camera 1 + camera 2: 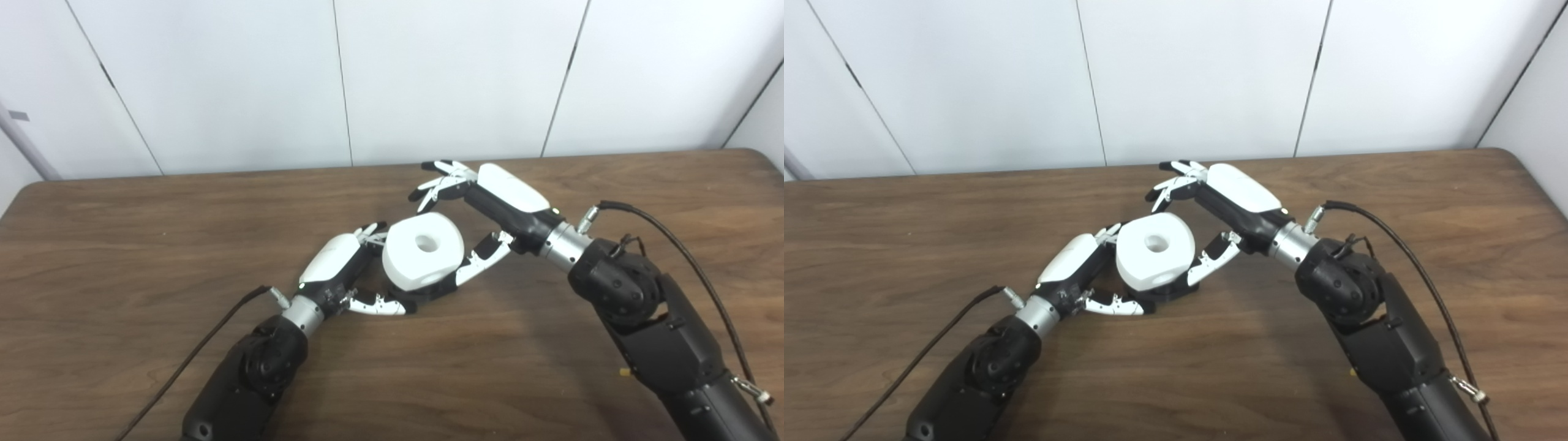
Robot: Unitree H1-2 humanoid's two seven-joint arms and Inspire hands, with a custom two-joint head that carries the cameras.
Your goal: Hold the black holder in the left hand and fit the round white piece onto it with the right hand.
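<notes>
**White piece sits on the holder, both hands around it**

Near the middle of the frame, the round white piece (pixel 422 250) rests on top of the black holder (pixel 1167 292), of which only a dark strip shows under the white body. Both stand on the brown desk (pixel 122 245).

The left hand (pixel 343 269) comes from the lower left and is closed around the holder and the left side of the piece; its thumb lies along the front base and its fingers (pixel 370 231) reach behind. The right hand (pixel 490 208) comes from the right and holds the white piece between its fingers and thumb. Its fingers are at the back of the piece, and its thumb lies against the right lower side.

The piece looks already placed, though I cannot see whether it is fully seated. To do this step well, the left hand should keep the base steady while the right hand presses straight down on the top, not sideways, so the piece does not tilt.

No container is in view.
</notes>
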